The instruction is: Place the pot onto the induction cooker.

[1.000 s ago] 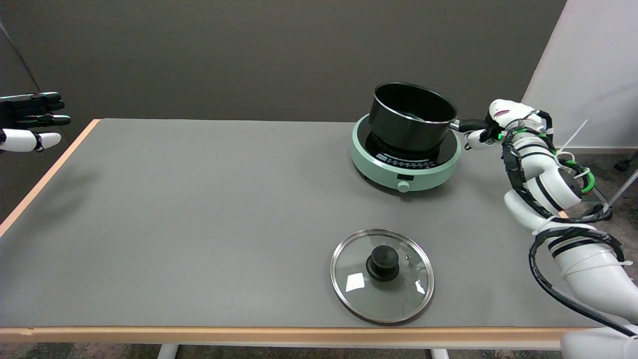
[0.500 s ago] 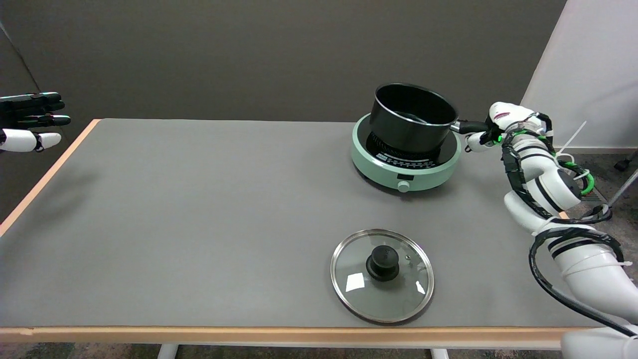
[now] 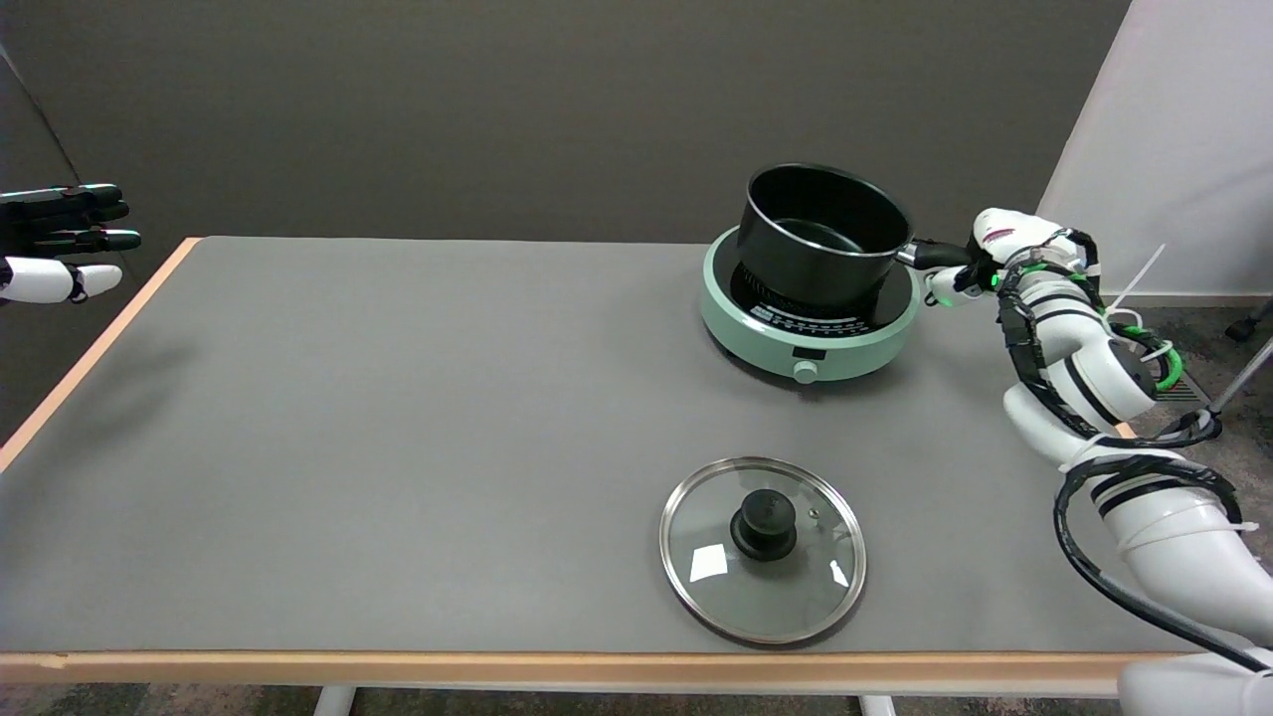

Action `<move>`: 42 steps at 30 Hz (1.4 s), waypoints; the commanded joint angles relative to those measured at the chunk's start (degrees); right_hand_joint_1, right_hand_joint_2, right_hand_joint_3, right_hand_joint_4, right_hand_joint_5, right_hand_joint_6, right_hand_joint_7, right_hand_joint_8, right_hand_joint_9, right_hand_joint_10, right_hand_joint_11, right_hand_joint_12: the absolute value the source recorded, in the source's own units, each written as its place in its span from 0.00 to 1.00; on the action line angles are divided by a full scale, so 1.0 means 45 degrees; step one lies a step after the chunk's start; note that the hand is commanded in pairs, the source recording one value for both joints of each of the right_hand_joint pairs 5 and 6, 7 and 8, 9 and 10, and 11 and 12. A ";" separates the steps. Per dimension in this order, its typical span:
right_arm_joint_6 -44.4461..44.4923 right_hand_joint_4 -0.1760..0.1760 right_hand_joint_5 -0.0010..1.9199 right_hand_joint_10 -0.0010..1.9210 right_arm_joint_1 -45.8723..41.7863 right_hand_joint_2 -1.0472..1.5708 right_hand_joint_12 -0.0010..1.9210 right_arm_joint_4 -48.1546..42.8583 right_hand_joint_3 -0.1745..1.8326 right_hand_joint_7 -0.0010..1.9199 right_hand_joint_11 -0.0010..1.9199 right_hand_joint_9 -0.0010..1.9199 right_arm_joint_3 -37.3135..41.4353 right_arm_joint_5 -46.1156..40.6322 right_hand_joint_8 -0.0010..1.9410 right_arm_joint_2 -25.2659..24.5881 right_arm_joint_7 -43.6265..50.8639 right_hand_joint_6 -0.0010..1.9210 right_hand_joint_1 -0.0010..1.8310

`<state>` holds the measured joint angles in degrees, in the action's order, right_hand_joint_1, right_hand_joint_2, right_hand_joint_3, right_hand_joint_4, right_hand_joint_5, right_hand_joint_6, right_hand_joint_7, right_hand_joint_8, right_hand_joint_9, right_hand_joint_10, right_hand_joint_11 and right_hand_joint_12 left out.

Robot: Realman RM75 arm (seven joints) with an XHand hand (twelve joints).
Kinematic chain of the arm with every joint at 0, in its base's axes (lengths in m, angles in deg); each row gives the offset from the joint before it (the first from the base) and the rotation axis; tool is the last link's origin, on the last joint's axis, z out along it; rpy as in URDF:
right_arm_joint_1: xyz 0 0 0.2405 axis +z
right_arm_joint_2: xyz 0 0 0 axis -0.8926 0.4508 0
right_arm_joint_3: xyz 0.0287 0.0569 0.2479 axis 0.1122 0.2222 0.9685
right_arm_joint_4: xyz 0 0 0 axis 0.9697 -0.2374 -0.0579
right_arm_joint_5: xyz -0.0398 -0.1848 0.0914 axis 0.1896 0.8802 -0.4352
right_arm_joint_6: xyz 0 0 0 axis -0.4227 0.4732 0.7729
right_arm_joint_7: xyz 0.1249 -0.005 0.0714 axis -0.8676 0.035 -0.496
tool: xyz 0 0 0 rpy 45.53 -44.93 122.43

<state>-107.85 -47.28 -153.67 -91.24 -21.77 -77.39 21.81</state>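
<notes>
The black pot (image 3: 821,239) stands over the mint-green induction cooker (image 3: 808,320) right of centre on the table's far half, its base down on the dark cooking plate. Its black handle points right. My right hand (image 3: 985,261) grips that handle at its outer end, fingers wrapped around it. The arm comes in from the lower right. The pot's inside is dark and looks empty.
A glass lid (image 3: 763,549) with a black knob lies flat on the grey table (image 3: 398,418) near the front edge, below the cooker. The idle left hand (image 3: 60,244) hangs in the air at the upper left. A white wall panel stands behind my right arm.
The pot has come down slightly onto the cooker and tipped more level. My right hand has dropped a little with the handle.
</notes>
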 commanded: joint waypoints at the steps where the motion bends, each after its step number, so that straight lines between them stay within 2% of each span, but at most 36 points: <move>1: 0.0002 0.18 0.76 0.76 -0.0093 1.00 0.76 -0.0064 0.30 0.76 0.76 0.76 -0.0022 0.0071 0.76 -0.0023 -0.0001 0.76 0.44; 16: -0.0082 0.20 0.73 0.73 -0.0402 1.00 0.73 -0.0854 0.33 0.73 0.73 0.73 0.0085 0.0089 0.72 -0.0023 0.0105 0.73 0.41; 22: -0.0206 0.26 0.70 0.70 -0.0650 0.99 0.70 -0.1254 0.38 0.70 0.70 0.70 0.0138 0.0089 0.69 -0.0023 0.0123 0.70 0.39; 24: -0.0248 0.32 0.68 0.68 -0.0721 0.93 0.68 -0.1367 0.44 0.68 0.68 0.68 0.0138 0.0089 0.68 -0.0023 0.0123 0.68 0.40; 28: -0.0318 0.46 0.63 0.63 -0.0863 0.71 0.63 -0.1698 0.73 0.63 0.63 0.63 0.0169 0.0089 0.62 -0.0023 0.0149 0.63 0.45; 31: -0.0318 0.50 0.58 0.58 -0.0969 0.56 0.58 -0.1893 0.94 0.58 0.58 0.58 0.0240 0.0089 0.57 -0.0023 0.0379 0.58 0.49; 32: -0.0318 0.50 0.56 0.56 -0.1005 0.52 0.56 -0.1952 0.99 0.56 0.56 0.56 0.0269 0.0089 0.55 -0.0023 0.0431 0.56 0.50; 34: -0.0372 0.50 0.53 0.52 -0.1100 0.46 0.52 -0.2071 1.00 0.53 0.53 0.53 0.0298 0.0089 0.52 -0.0023 0.0443 0.52 0.50; 39: -0.0537 0.45 0.46 0.46 -0.1236 0.38 0.46 -0.2313 1.00 0.46 0.46 0.46 0.0298 0.0089 0.45 -0.0023 0.0443 0.46 0.54; 40: -0.0555 0.16 0.42 0.42 -0.1271 0.35 0.42 -0.2367 1.00 0.42 0.42 0.42 0.0298 0.0089 0.42 -0.0023 0.0443 0.42 0.55; 41: -0.0566 0.00 0.39 0.39 -0.1300 0.34 0.39 -0.2407 1.00 0.39 0.39 0.39 0.0304 0.0089 0.39 -0.0023 0.0443 0.39 0.56; 42: -0.0573 0.00 0.36 0.36 -0.1325 0.33 0.36 -0.2438 1.00 0.36 0.36 0.36 0.0322 0.0089 0.36 -0.0023 0.0449 0.36 0.57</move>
<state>-109.19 -51.07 -160.96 -90.35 -21.39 -77.49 23.04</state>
